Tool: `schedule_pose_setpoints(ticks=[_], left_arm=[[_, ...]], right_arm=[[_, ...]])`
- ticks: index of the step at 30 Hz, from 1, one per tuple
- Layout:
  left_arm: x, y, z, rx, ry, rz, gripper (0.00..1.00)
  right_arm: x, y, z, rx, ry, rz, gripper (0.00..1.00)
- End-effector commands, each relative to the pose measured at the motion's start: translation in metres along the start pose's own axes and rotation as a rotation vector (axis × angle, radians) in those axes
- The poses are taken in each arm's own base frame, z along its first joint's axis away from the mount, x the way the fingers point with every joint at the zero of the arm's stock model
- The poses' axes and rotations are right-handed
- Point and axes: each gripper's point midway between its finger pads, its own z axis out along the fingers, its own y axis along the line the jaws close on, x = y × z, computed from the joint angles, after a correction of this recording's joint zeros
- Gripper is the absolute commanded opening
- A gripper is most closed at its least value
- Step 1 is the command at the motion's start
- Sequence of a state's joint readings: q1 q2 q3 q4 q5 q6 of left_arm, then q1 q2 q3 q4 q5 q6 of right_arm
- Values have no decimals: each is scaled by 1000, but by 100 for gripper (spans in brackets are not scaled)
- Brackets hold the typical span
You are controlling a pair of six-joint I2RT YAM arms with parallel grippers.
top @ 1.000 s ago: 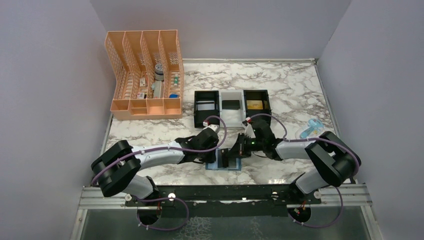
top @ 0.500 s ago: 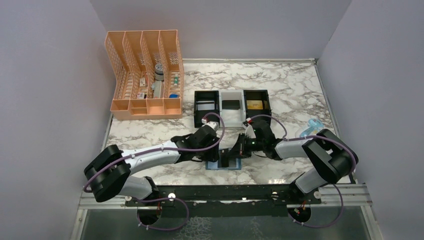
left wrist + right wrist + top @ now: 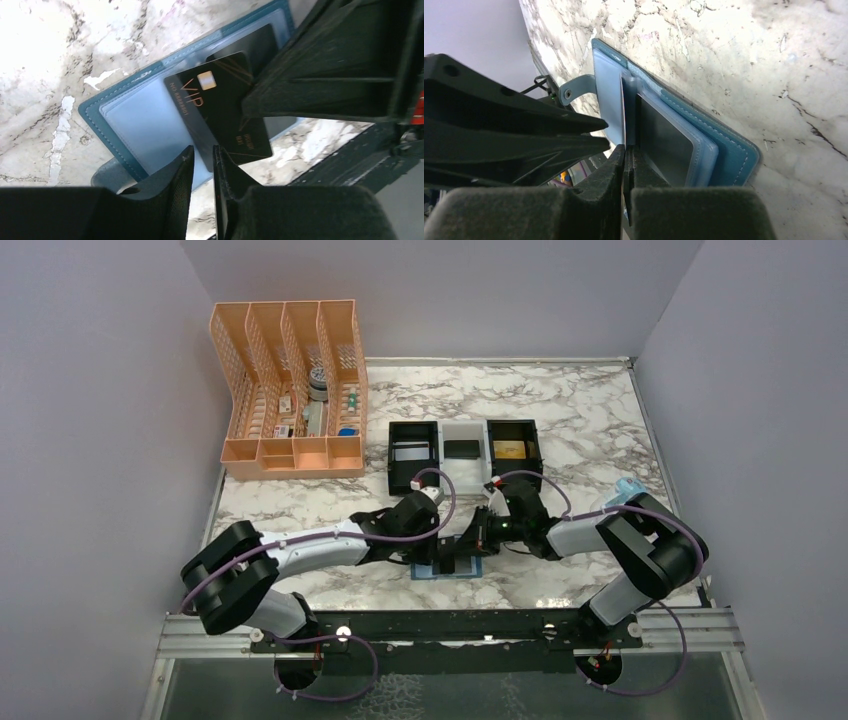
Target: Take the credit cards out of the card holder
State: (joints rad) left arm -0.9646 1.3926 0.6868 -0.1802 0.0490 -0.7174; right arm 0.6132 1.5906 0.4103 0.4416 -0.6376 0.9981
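Observation:
The teal-blue card holder (image 3: 448, 573) lies open on the marble near the front edge. It also shows in the left wrist view (image 3: 135, 130) and the right wrist view (image 3: 704, 135). A black card (image 3: 220, 110) with gold "VIP" lettering sticks part way out of its light blue pocket. My right gripper (image 3: 463, 548) is shut on that card's edge (image 3: 624, 110). My left gripper (image 3: 432, 552) sits at the holder's left panel, its fingers (image 3: 185, 165) nearly together with a corner of the black card seen between them.
A black-and-white three-compartment tray (image 3: 465, 427) stands behind the holder, with a silver card (image 3: 412, 451), a dark card (image 3: 462, 449) and a gold card (image 3: 510, 449) in it. An orange file organiser (image 3: 290, 390) is at the back left. A small blue object (image 3: 620, 498) lies at the right.
Both grippers have stayed at the card holder. The left arm's elbow swung out to the left and came back. The right gripper has shifted slightly left.

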Motion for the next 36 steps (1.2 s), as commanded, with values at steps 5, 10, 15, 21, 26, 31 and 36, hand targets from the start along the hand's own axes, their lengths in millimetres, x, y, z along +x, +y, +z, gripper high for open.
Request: schedule_pose_setpoints(ticks=[5, 10, 15, 21, 26, 31, 36], left_arm=[[26, 25, 12, -82, 66, 2, 19], [31, 30, 13, -99, 80, 7, 15], [31, 32, 13, -107, 79, 13, 14], [31, 34, 12, -111, 76, 14, 14], [30, 34, 11, -113, 70, 12, 14], [30, 35, 10, -120, 68, 11, 14], [27, 37, 7, -134, 55, 17, 14]], right_arm=[[0, 3, 1, -26, 8, -26, 6], [3, 5, 4, -41, 35, -35, 14], [8, 14, 6, -103, 68, -54, 17], [12, 11, 16, -85, 84, -48, 17], [8, 5, 16, -38, 50, -48, 4], [2, 3, 10, 15, 2, -67, 1], [-9, -3, -3, 117, -67, -109, 1]])
